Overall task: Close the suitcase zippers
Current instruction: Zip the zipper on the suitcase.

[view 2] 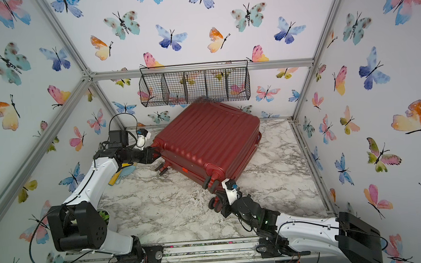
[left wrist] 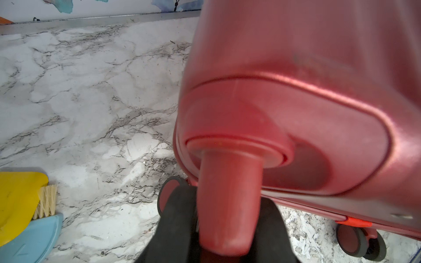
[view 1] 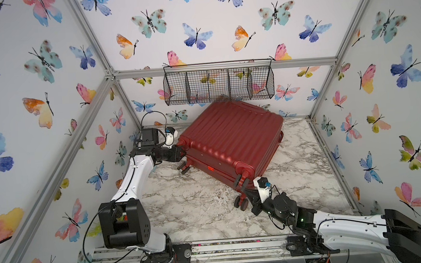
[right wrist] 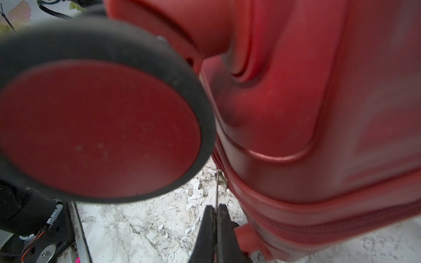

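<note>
The suitcase (view 1: 229,133) (view 2: 204,135) lies flat on the marble desk (view 1: 196,208), ribbed shell up. It sits toward the far middle and is turned at an angle, so its wheeled end faces near and left. Its far edge sits under the black wire basket (view 1: 219,84) on the back wall.

The left pincer (view 1: 182,151) (view 2: 155,151) has its tip right at the case's left corner. From the left wrist camera, that pincer (left wrist: 227,200) has a black finger on either side of a red caster stem (left wrist: 227,216) jutting from the corner. The fingers look close against it. Whether they actually clamp it, I cannot tell.

The right pincer (view 1: 249,194) (view 2: 220,204) is at the near corner of the case, tucked just beside the lower wheel (view 1: 241,203). In the right wrist view, this pincer (right wrist: 215,210) is pinched closed on a thin metal zipper pull (right wrist: 216,193). The pull runs up taut to the slider (right wrist: 220,177) on the seam. The zipper track (right wrist: 319,227) runs away from there along the seam between the two shell halves. A big red wheel with a black tyre (right wrist: 91,113) fills that view beside the pull.

Left of the case, near the left arm, a yellow and blue dustpan and brush (view 2: 122,175) lie on the desk.
</note>
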Tool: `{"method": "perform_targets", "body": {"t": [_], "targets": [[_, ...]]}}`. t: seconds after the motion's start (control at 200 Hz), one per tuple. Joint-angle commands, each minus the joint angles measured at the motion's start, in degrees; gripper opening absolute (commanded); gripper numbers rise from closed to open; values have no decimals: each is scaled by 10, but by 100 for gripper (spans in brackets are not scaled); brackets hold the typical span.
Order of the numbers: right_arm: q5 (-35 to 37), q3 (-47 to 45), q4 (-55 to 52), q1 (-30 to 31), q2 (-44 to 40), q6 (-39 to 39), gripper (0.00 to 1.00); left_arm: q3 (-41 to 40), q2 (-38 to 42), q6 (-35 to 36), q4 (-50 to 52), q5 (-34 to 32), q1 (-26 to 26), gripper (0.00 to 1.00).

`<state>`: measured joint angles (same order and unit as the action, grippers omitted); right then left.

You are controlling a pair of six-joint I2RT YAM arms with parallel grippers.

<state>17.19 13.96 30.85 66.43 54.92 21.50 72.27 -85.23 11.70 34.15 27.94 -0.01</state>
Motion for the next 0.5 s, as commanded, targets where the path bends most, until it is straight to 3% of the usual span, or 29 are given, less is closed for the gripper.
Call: {"method": "perform_targets", "body": {"t": [0.0,0.095,0.23,0.345,0.496], "targets": [[-40,43,25,2,-4,-13,3,23,23,-41,-21,43,-22,0],[-60,66,1,2,-2,-24,3,21,56,-76,-30,-26,-81,0],[-13,71,75,41,11,-33,3,27,93,-154,-50,-27,-143,0],[69,103,158,104,88,-94,3,36,96,-200,-52,-37,-198,0],[130,155,259,126,204,-102,3,6,113,-253,-84,-47,-234,0]]}}
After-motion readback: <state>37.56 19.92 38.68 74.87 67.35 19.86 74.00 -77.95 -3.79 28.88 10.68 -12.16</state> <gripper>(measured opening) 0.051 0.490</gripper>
